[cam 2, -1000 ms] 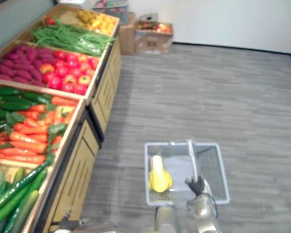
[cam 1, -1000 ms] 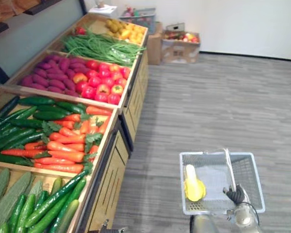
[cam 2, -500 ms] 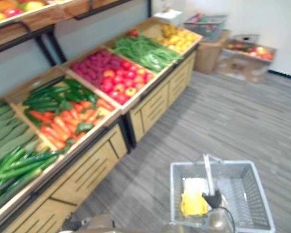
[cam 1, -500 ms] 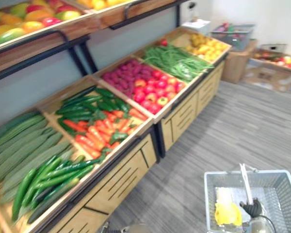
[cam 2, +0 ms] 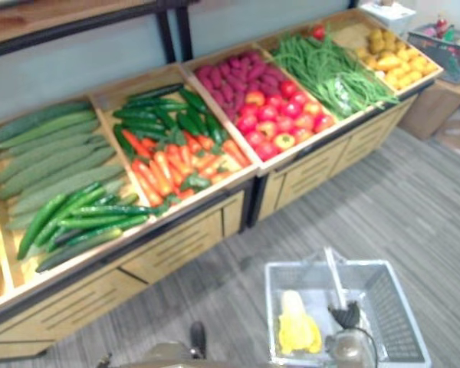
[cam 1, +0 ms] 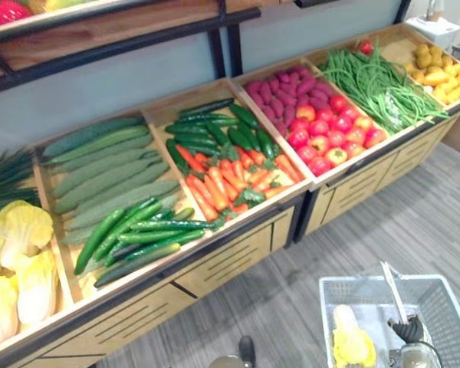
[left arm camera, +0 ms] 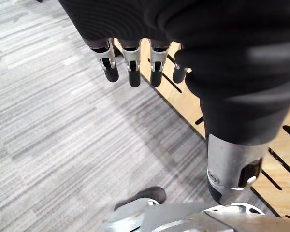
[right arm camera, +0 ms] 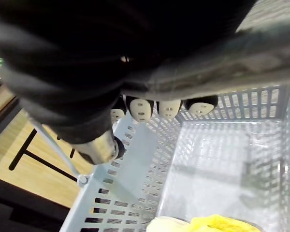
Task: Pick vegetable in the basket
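Basket [cam 1: 449, 307] holding yellow leafy vegetable [cam 1: 351, 343], right hand [cam 1: 409, 330] fingers clenched on handle [cam 1: 393, 287], left hand [left arm camera: 131, 60] fingers released

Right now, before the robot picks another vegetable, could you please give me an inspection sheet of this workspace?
Surface: wooden stand, sloped compartments holding cabbages, cucumbers, carrots, green beans and other produce.
Job's things: grey basket hanging over the floor, one yellow leafy vegetable lying inside.
Clutter: nothing seen.
Hands: right hand curled round the basket's handle; left hand open, fingers straight, holding nothing, beside the stand's front.
Cables: a black one looping at the right wrist.
Surroundings: grey striped floor; upper shelf above the stand; cardboard box past the stand's far end.
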### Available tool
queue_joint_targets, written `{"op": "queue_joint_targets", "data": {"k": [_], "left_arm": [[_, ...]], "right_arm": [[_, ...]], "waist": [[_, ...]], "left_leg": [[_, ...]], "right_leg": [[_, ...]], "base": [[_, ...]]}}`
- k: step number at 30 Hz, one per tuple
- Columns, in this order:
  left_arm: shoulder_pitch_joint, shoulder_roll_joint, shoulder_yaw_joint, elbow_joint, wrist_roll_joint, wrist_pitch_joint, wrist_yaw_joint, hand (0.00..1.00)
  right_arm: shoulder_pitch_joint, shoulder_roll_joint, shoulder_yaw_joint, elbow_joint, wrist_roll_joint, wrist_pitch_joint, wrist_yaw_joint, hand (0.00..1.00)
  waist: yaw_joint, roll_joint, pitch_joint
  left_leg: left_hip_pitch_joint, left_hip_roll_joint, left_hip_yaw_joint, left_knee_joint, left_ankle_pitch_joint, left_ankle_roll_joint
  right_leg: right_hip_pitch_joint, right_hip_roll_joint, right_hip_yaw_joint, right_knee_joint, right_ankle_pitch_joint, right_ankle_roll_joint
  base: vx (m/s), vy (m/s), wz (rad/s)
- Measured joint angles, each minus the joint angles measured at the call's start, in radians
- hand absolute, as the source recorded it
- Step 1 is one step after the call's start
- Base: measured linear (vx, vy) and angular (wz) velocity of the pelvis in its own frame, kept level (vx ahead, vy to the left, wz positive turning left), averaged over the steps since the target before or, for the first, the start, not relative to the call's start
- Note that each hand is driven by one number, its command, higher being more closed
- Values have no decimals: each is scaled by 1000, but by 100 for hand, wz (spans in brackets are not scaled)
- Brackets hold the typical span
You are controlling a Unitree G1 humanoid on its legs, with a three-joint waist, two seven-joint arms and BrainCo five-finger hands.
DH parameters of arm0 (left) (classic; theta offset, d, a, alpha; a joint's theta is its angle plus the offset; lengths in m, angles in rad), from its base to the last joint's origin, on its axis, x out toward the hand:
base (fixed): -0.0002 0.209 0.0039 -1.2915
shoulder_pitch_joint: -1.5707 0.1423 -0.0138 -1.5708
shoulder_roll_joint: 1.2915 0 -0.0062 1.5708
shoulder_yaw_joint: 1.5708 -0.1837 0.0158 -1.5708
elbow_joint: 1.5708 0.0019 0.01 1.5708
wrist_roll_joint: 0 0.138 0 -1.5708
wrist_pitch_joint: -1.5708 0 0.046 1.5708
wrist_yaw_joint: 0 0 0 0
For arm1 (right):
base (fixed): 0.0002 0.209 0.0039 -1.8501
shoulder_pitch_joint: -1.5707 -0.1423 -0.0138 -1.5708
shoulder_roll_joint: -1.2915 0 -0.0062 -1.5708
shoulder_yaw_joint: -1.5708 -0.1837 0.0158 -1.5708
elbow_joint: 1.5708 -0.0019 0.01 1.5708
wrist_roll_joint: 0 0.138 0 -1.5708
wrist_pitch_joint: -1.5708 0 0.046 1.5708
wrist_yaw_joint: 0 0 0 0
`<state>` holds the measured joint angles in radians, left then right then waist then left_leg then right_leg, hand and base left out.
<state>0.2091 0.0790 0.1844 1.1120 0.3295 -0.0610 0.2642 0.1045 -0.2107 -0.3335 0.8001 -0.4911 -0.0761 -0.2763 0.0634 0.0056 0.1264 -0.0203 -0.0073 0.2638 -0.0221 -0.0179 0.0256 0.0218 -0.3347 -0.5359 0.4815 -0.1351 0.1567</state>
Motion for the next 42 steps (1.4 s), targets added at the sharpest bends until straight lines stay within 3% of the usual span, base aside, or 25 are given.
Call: {"op": "queue_joint_targets", "data": {"k": [2,3,4,5,8,11,14,16,17,18,19,22,25,26,31,38,42], "left_arm": [[12,15,-3,-6,-1,0,-4,0],[12,17,-3,-10,-1,1,-6,0],[12,28,-3,-18,-5,4,-6,0],[5,35,-1,-23,-10,6,-6,0],[-5,34,22,-39,-13,6,-5,0],[-48,23,58,-40,-45,5,-1,0],[-71,14,89,-51,-51,4,11,0],[-59,16,123,-65,-52,-4,27,0],[-62,19,155,-59,-54,0,36,0],[-58,7,160,-58,-55,-1,38,0],[-53,-29,179,-57,-55,-4,44,0],[-33,-80,229,-56,-76,-4,45,0],[-26,-97,291,-57,-94,-2,46,0],[-26,-99,295,-59,-133,-2,48,0],[-28,-109,310,-61,-171,-1,64,0],[-49,-118,394,-78,-171,21,123,0],[-41,-117,393,-281,-167,19,217,0]], "right_arm": [[-1,29,0,1,5,1,1,100],[-2,35,-1,1,20,1,1,100],[-3,49,-1,2,31,1,0,100],[-3,58,-2,2,38,-1,0,100],[-4,58,-5,2,40,-2,0,100],[-1,68,-15,7,63,-4,1,100],[8,84,-63,40,89,-4,0,100],[47,117,-108,48,112,-1,-6,100],[49,123,-143,84,121,0,-6,100],[46,119,-161,91,132,2,-7,100],[41,105,-208,101,151,1,-23,100],[21,73,-223,138,183,1,-24,100],[25,73,-257,151,186,6,-26,100],[35,73,-282,151,187,6,-33,100],[67,70,-291,154,186,6,-43,100],[89,53,-346,159,185,6,-44,100],[96,58,-366,163,183,6,-45,100]], "waist": [[-11,-23,1],[-16,-25,4],[-33,-27,3],[-42,-37,7],[-40,-40,11],[-37,-42,9],[-38,-51,4],[-38,-104,-24],[-33,-116,-34],[-34,-94,-41],[-34,-48,-45],[-32,9,-48],[-33,12,-45],[-33,11,-45],[-37,17,-45],[-45,25,-51],[-44,40,-60]], "left_leg": [[34,-18,-29,-13,-7,10],[43,-16,-39,-13,-10,15],[43,-12,-69,-1,-19,29],[43,-1,-94,12,-27,30],[54,28,-128,39,-46,21],[58,83,-197,66,-69,-24],[55,123,-280,104,-110,-88],[40,128,-338,130,-145,-156],[46,158,-363,135,-159,-193],[41,191,-348,133,-145,-193],[45,255,-296,114,-107,-206],[52,322,-260,59,-6,-233],[55,344,-229,88,77,-213],[54,341,-181,114,103,-181],[54,330,-56,76,162,-137],[62,272,-23,-18,164,-138],[62,254,-5,-51,107,-186]], "right_leg": [[-119,-55,129,259,94,-67],[-154,-53,171,311,132,-73],[-197,-34,240,375,124,-63],[-214,0,270,382,48,-55],[-228,47,269,271,-31,-58],[-226,127,403,-51,-24,-47],[-226,140,560,-198,1,-21],[-221,108,587,-206,49,22],[-216,115,540,-172,38,45],[-213,137,511,-171,35,25],[-210,189,469,-165,5,-11],[-201,252,436,-181,-2,-51],[-129,278,404,-243,14,-80],[-97,273,388,-265,17,-86],[-87,260,363,-296,7,-91],[-69,213,318,-350,43,-49],[-46,197,289,-401,86,-25]], "base": [[174,120,32],[197,33,45],[193,-18,63],[179,-42,65],[170,-90,40],[188,-239,59],[166,-345,81],[198,-596,93],[187,-610,75],[233,-520,69],[173,-346,48],[167,-385,17],[122,-261,15],[79,-206,31],[-19,-73,24],[-30,95,25],[-28,177,23]]}}
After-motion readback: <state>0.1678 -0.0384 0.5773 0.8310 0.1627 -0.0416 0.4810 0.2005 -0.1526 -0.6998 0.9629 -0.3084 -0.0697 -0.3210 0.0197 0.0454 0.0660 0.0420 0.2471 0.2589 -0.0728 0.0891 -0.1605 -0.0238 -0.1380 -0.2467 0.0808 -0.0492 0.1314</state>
